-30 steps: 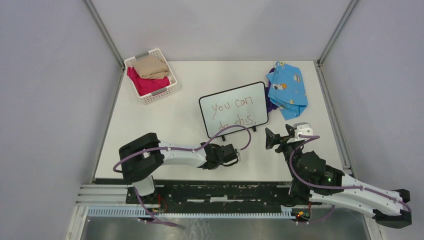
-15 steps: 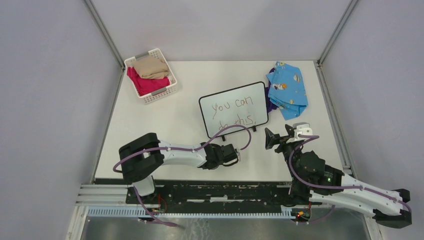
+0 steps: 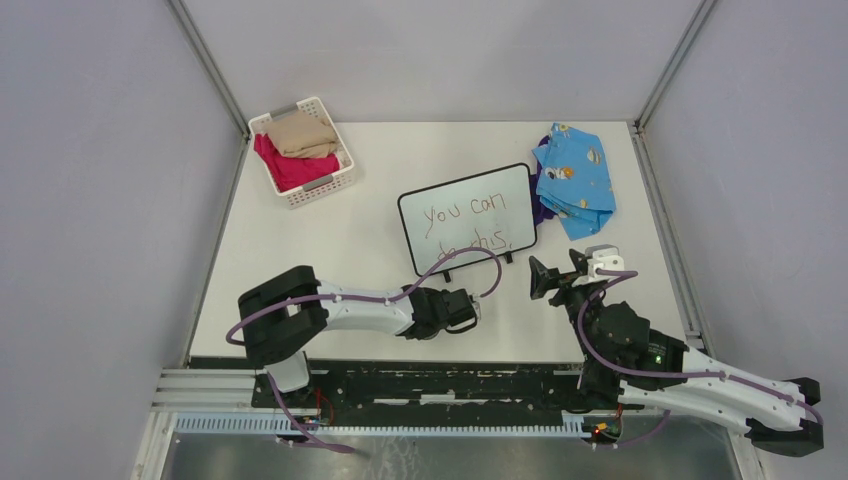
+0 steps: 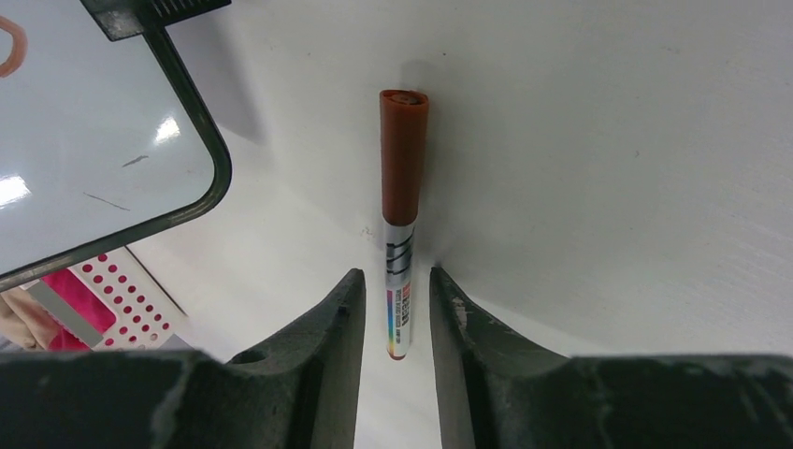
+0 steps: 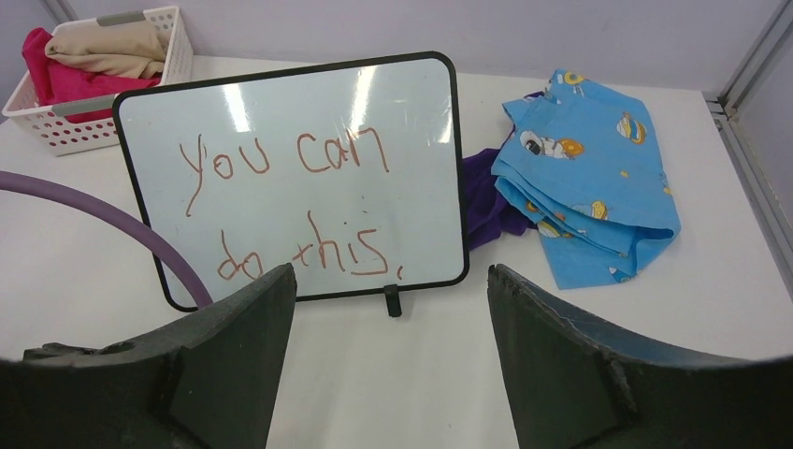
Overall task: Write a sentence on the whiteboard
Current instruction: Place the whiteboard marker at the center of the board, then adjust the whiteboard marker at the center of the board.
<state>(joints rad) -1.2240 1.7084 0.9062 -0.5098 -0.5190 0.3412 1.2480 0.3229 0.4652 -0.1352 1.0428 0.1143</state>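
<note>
The whiteboard (image 3: 468, 218) stood propped on its two black feet at the middle of the counter (image 3: 350, 240) in the top view, with "you can do this," on it in brown-red ink. Below its lower left corner, the left tool (image 3: 470, 305) lay low over the counter. In the left wrist view its fingers were slightly spread either side of the rear end of a brown-capped marker (image 4: 402, 187), and a thin gap showed on each side. The marker lay flat on the counter, cap pointing to the top of the frame. The right tool (image 3: 555, 270), lower right of the board, was spread wide with nothing between its fingers. A white basket (image 3: 300, 150) of folded cloths sat at upper left, and a blue patterned cloth (image 3: 575, 180) lay just right of the board.
</note>
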